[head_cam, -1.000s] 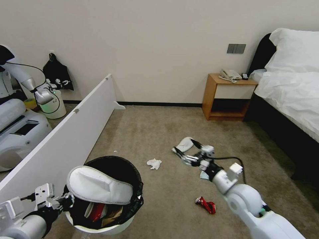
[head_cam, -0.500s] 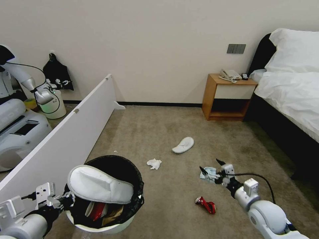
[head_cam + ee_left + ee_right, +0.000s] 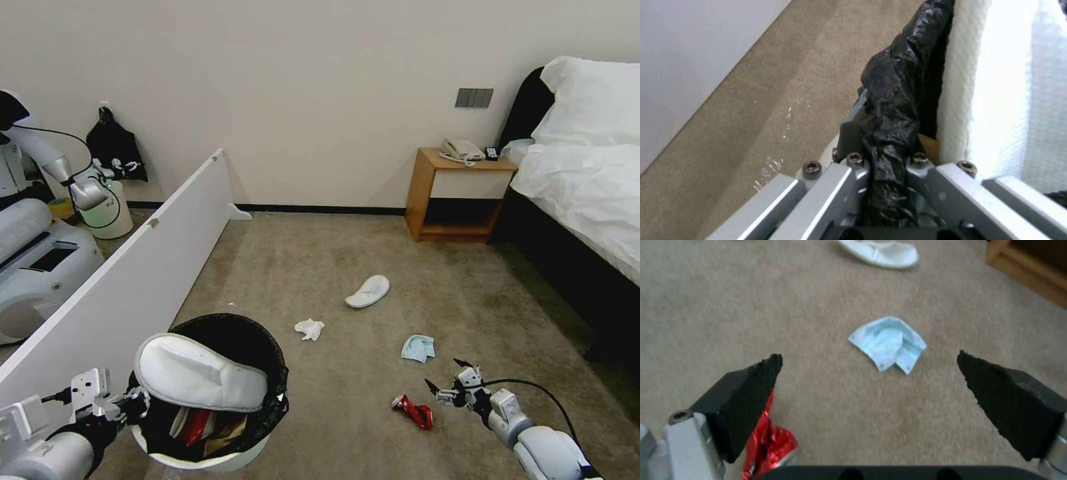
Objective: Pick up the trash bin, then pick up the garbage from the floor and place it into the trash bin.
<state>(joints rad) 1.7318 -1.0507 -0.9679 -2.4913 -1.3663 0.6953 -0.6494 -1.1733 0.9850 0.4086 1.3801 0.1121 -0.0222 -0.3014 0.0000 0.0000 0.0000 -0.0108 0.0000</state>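
Left wrist view: left gripper (image 3: 889,166) jaws clamp trash bin (image 3: 900,100) liner; right wrist view: right gripper (image 3: 448,377) jaws gape, half-hiding crushed can (image 3: 769,440).

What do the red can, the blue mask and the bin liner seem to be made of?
The red can looks like thin metal: glossy, sharply creased and crushed. The blue mask looks like soft matte non-woven fabric: it lies folded, with stitched edges. The bin liner looks like thin black plastic film: shiny and wrinkled, pinched in the left hand.
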